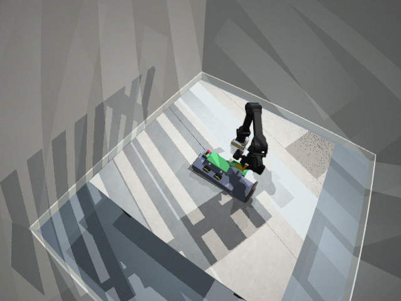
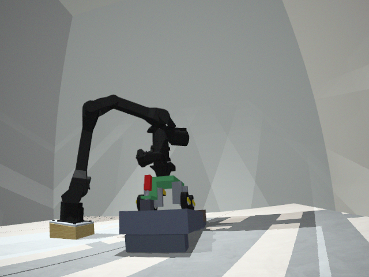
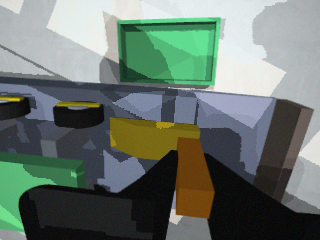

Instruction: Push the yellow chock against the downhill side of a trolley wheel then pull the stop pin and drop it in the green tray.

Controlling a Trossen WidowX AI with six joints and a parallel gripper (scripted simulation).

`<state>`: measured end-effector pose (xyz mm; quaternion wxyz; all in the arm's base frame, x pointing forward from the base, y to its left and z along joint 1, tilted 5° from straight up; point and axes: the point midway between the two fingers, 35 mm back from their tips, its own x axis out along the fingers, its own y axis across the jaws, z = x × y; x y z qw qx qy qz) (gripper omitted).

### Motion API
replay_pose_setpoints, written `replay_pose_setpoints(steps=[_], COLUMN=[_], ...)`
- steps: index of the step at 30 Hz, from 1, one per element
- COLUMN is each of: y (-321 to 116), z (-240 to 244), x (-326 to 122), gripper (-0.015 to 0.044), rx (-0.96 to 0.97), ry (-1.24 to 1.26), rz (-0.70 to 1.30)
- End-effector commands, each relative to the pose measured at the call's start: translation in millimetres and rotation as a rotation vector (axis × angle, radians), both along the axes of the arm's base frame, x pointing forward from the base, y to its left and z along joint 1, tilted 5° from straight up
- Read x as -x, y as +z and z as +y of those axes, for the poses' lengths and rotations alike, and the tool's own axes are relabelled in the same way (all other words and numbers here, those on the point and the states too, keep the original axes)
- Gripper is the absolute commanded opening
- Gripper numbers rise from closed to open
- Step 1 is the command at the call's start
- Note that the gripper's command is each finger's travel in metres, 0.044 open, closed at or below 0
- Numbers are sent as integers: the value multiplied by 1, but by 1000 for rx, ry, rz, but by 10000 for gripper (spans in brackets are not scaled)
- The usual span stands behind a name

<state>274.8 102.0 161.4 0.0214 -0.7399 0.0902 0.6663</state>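
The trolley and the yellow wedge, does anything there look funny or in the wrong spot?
Nothing looks broken or spilled. The pincer grips the orange handle of the yellow chock, which sits just downhill of a trolley wheel; whether they touch is unclear. The red-headed stop pin is in place and the green tray holds nothing.
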Motion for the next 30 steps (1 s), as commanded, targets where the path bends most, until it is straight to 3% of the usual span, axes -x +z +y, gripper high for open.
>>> replay_pose_setpoints(steps=[1,19,30], y=[-10,-58,-57], z=[-2,-8,-13], x=[-1,-6,-4], gripper=[0,0,0], rx=[6,7,7], ry=[4,4,4], rz=[2,2,2])
